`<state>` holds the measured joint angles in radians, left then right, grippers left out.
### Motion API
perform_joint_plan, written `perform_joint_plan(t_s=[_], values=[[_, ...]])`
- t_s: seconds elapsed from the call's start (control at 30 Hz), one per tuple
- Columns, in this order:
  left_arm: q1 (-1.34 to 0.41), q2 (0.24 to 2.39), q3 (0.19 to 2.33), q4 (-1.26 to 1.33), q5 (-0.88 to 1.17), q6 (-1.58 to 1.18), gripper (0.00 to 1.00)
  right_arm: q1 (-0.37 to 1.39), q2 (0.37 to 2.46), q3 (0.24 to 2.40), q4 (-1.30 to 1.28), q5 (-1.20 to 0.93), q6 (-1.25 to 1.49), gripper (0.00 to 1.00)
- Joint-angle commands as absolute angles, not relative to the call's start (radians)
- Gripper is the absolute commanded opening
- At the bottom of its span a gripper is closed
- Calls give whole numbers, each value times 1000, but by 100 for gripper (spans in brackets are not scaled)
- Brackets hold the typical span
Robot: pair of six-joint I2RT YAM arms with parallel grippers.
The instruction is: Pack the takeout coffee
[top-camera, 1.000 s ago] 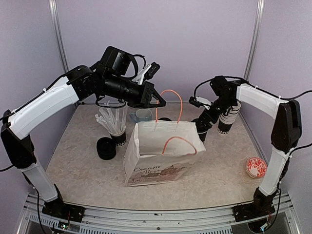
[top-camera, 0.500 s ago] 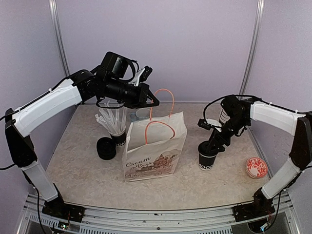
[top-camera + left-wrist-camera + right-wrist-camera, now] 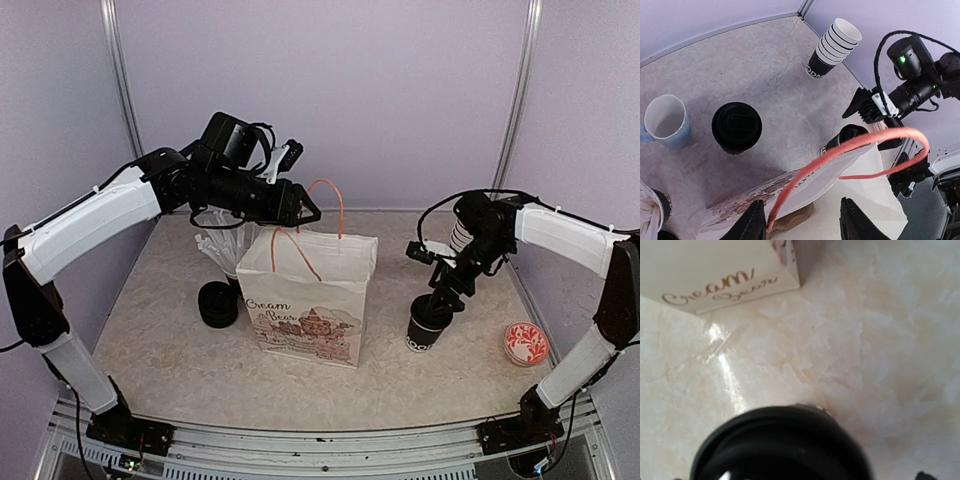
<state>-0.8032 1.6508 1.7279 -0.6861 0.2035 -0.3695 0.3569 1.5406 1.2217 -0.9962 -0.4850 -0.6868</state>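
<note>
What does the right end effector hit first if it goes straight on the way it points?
The lidded black cup: the right end effector points down at it, and the lid fills the bottom of the right wrist view. Remaining gap unclear; may be touching.

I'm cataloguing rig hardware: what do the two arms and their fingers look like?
Both the left arm and right arm have white shell links joined by black joints. The wrists are black blocks. Thin black cables loop by the right wrist, where a small green light glows. The left fingers are black, tapered wedges.
</note>
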Motion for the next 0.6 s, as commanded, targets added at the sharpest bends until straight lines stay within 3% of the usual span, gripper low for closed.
perform_joint_plan(t_s=[0.0,0.23,0.27,0.3,0.33,0.47,0.5,0.57], values=[[-810,1583,1696,-661,200,-275,52,354,1501,1311,-1059,-483,-698,100],[-807,1517,1680,-674,140,-160,57,357,1474,1401,-1052,-429,-693,100],[-807,1507,1679,-673,113,-143,62,357,1462,1408,-1025,-400,-686,99],[-807,1491,1672,-662,77,-133,86,357,1450,1413,-984,-373,-675,100],[-806,1480,1662,-645,42,-128,97,356,1432,1413,-936,-350,-664,100],[-775,1434,1630,-555,-93,-142,99,354,1402,1314,-813,-380,-693,99],[-775,1428,1616,-522,-96,-110,99,354,1423,1323,-848,-403,-723,95],[-776,1404,1573,-455,-110,-71,99,359,1472,1365,-947,-437,-803,75]])
